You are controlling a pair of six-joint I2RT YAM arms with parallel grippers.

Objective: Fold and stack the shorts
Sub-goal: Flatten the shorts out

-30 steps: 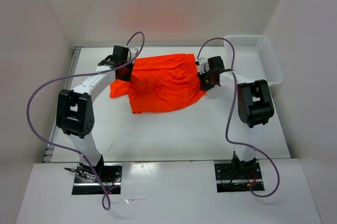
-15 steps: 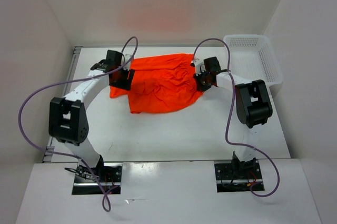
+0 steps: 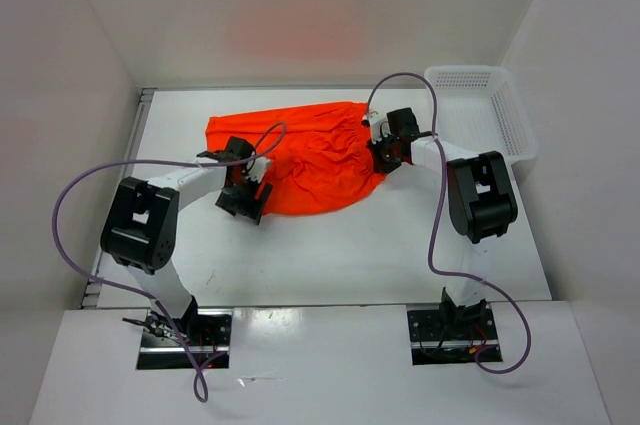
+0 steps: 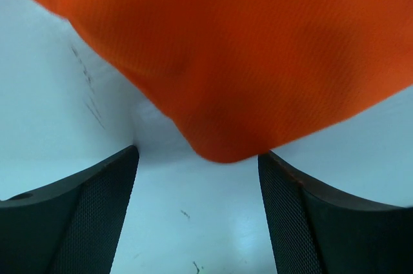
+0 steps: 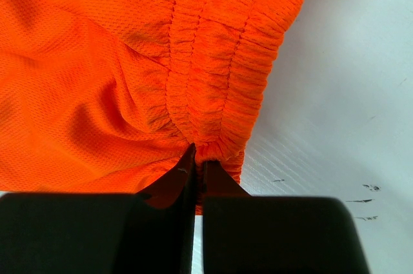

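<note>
The bright orange-red shorts (image 3: pixel 300 160) lie spread on the white table, gathered waistband (image 5: pixel 219 80) toward the right. My right gripper (image 3: pixel 383 157) is shut on the shorts at the waistband edge, cloth pinched between its fingertips (image 5: pixel 197 164). At the shorts' near left corner my left gripper (image 3: pixel 243 200) hangs open just above the table. A rounded orange corner (image 4: pixel 222 148) sits just beyond its two fingers, and only bare table lies between them.
A white perforated basket (image 3: pixel 500 115) stands at the back right, close to the right arm. White walls close in the table on the left, back and right. Purple cables loop over both arms.
My left gripper has opened, let go of the cloth at the back left, and moved toward the near left corner of the shorts. The shorts' left part now lies flatter. The right gripper has stayed put.
</note>
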